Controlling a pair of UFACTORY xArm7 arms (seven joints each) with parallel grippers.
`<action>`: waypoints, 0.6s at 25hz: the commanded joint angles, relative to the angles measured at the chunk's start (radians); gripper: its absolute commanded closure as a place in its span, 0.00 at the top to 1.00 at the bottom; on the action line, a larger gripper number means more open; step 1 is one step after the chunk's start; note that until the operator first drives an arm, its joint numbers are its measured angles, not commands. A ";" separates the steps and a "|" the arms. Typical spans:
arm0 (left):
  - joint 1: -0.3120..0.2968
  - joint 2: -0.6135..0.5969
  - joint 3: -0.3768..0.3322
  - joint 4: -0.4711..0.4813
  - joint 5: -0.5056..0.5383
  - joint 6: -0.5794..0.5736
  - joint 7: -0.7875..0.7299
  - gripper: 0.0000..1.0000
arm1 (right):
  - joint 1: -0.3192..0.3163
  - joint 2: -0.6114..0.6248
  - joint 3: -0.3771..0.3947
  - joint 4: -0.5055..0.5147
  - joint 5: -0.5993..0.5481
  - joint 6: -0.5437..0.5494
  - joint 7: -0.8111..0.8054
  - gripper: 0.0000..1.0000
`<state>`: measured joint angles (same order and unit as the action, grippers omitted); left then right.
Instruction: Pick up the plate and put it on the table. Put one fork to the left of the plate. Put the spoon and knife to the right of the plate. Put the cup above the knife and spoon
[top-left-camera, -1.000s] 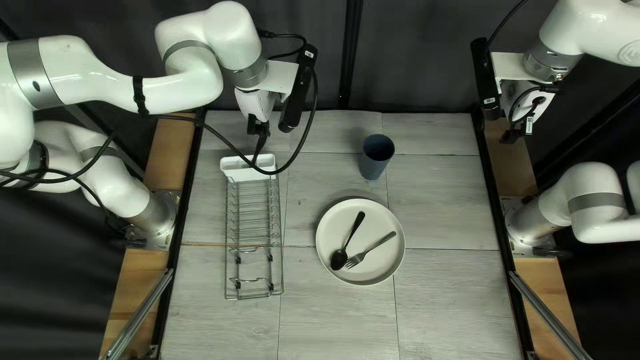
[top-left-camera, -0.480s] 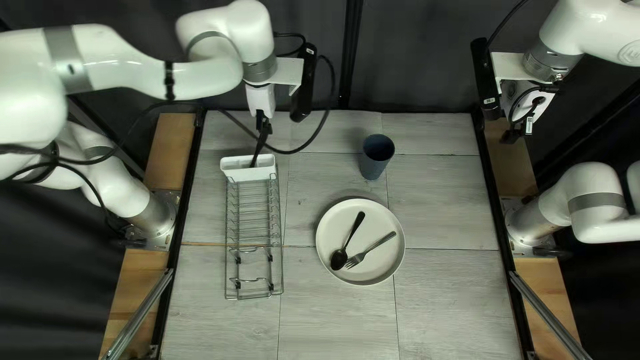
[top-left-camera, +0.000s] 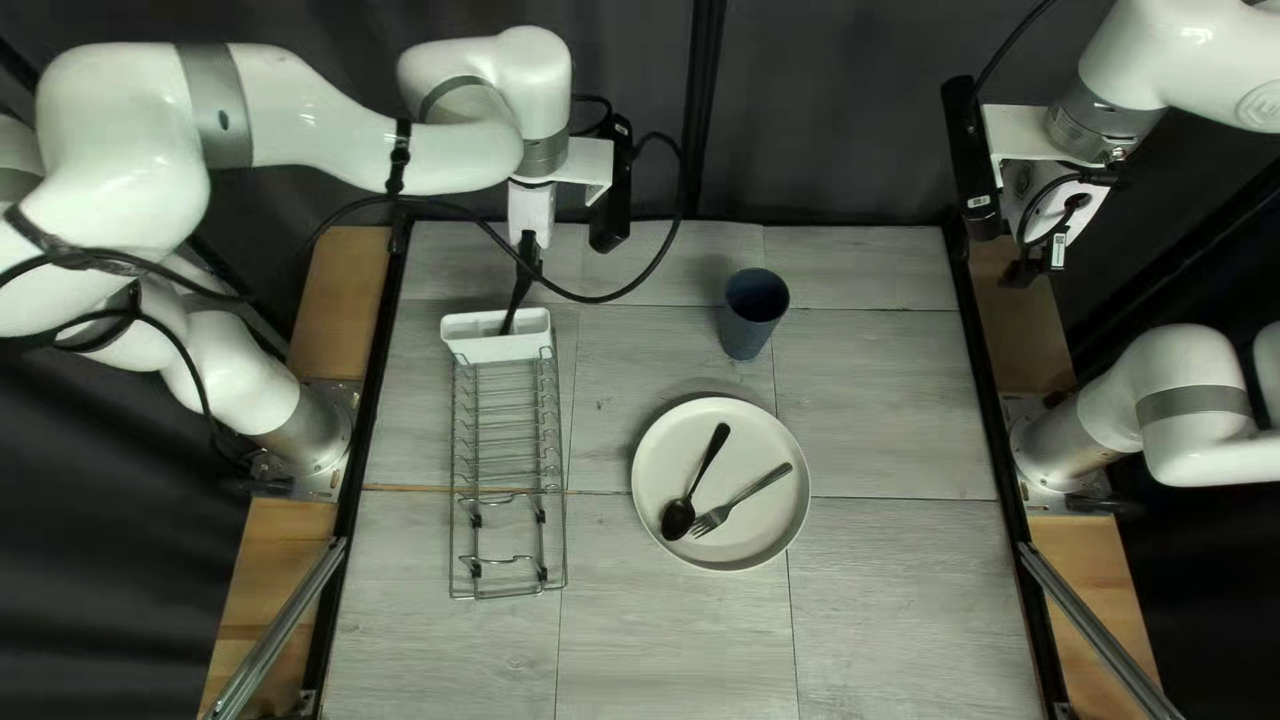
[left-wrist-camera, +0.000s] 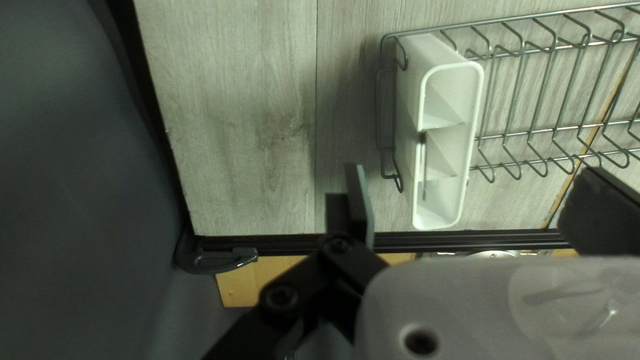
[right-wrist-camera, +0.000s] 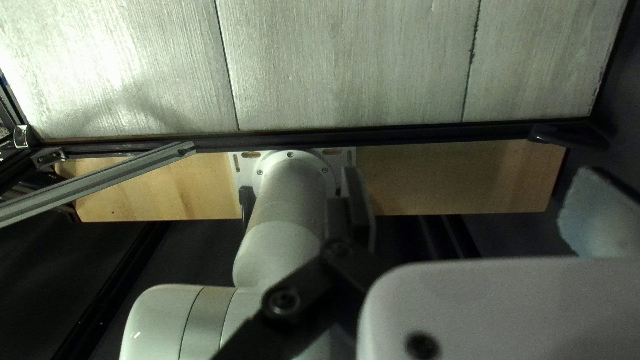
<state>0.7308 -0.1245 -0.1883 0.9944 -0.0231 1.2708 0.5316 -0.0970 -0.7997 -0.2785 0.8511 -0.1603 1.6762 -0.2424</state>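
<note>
Tbl (top-left-camera: 894, 400), L end effector (top-left-camera: 522, 278) pointing down

Plate (top-left-camera: 663, 460) cream-white – cup (top-left-camera: 752, 323) dark blue – spoon (top-left-camera: 678, 519) black, fork (top-left-camera: 716, 519) grey; table (top-left-camera: 907, 400) pale grey, wood-grained.

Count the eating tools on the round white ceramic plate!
2: a black metal spoon left of centre on the plate in the top left view; a grey metal fork right of it.
</note>
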 commanded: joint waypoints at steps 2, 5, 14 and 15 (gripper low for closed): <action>-0.005 0.038 -0.003 0.009 0.002 0.014 0.029 0.00 | 0.000 0.000 0.000 0.000 0.000 0.000 0.000 1.00; -0.008 0.037 -0.006 0.019 -0.002 0.039 0.036 0.00 | 0.000 0.000 0.000 0.000 0.000 0.000 0.000 1.00; -0.025 -0.018 -0.026 0.053 -0.002 0.134 0.002 0.00 | 0.000 0.000 0.000 0.000 0.000 0.000 0.000 1.00; -0.026 -0.039 -0.028 0.061 -0.003 0.161 -0.004 0.00 | 0.000 0.000 0.000 0.000 0.000 0.000 0.000 1.00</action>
<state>0.7087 -0.1301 -0.2108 1.0422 -0.0252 1.3900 0.5406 -0.0970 -0.7997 -0.2785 0.8511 -0.1603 1.6762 -0.2424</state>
